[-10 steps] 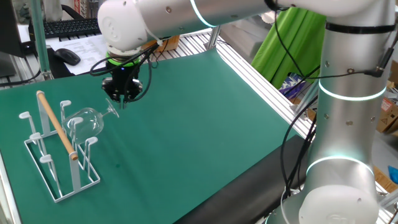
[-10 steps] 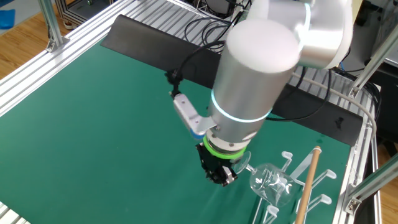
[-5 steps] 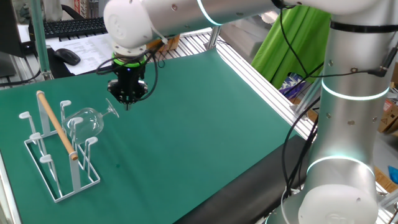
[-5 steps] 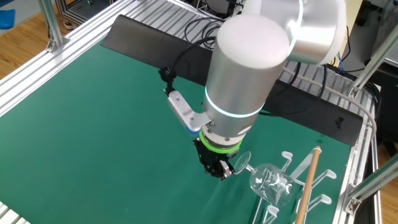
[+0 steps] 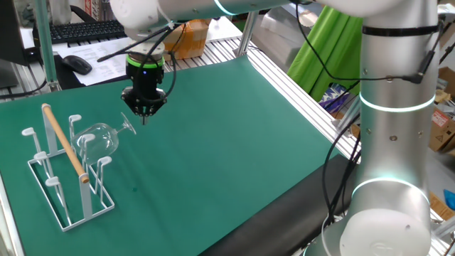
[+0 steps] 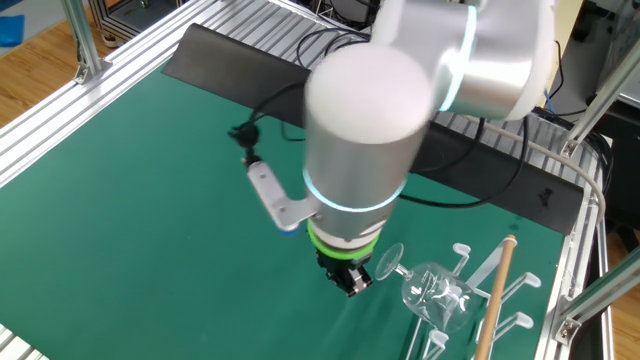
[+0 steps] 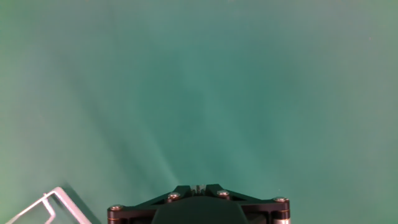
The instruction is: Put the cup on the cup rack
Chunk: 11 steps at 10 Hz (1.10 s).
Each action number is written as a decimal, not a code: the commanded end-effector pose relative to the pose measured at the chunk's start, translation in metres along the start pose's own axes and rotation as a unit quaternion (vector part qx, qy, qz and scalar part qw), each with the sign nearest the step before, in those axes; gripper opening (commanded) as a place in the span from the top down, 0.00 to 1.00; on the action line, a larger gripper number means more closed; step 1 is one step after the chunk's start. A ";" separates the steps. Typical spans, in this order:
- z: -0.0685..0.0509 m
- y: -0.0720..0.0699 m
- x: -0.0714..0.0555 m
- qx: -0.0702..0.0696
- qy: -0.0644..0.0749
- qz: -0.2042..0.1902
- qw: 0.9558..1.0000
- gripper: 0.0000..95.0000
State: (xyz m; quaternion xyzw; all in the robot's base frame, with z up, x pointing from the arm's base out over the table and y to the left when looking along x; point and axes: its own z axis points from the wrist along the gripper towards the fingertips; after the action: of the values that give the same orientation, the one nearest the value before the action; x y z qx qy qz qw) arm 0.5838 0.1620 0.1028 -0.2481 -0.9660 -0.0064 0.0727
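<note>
The cup point(image 5: 99, 136) is a clear stemmed glass. It hangs tilted on a peg of the white wire cup rack point(image 5: 67, 212), its foot pointing toward the gripper. It also shows in the other fixed view point(image 6: 436, 291), beside the rack's wooden rod point(image 6: 495, 283). My gripper point(image 5: 145, 118) hovers over the green mat just right of the cup's foot, apart from it, jaws together and empty. In the other fixed view the gripper point(image 6: 351, 286) is left of the foot. The hand view shows the closed fingertips point(image 7: 198, 186) over bare mat and a rack corner point(image 7: 38, 206).
A keyboard point(image 5: 78, 30) and mouse point(image 5: 77, 64) lie beyond the mat's far left edge. Aluminium rails point(image 5: 284, 71) border the mat on the right. A black strip point(image 5: 284, 206) runs along the near edge. Green material point(image 5: 334, 50) stands at the right.
The arm has swung a little. The gripper has drawn slightly away from the cup's foot. The cup stays on the rack.
</note>
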 end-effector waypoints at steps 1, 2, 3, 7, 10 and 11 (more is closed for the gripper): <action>0.002 -0.001 0.004 0.001 -0.005 -0.004 1.000 1.00; 0.003 -0.001 0.006 0.001 -0.006 -0.007 1.000 1.00; 0.004 -0.001 0.007 0.003 -0.007 -0.010 1.000 1.00; 0.005 0.000 0.012 0.008 -0.008 -0.022 1.000 1.00; -0.001 -0.002 0.017 0.011 -0.004 -0.021 1.000 1.00; -0.004 -0.002 0.022 0.013 0.000 -0.021 1.000 1.00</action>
State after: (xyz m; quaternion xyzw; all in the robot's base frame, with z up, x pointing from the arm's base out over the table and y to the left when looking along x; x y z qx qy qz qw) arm 0.5617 0.1705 0.1107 -0.2267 -0.9709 0.0059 0.0764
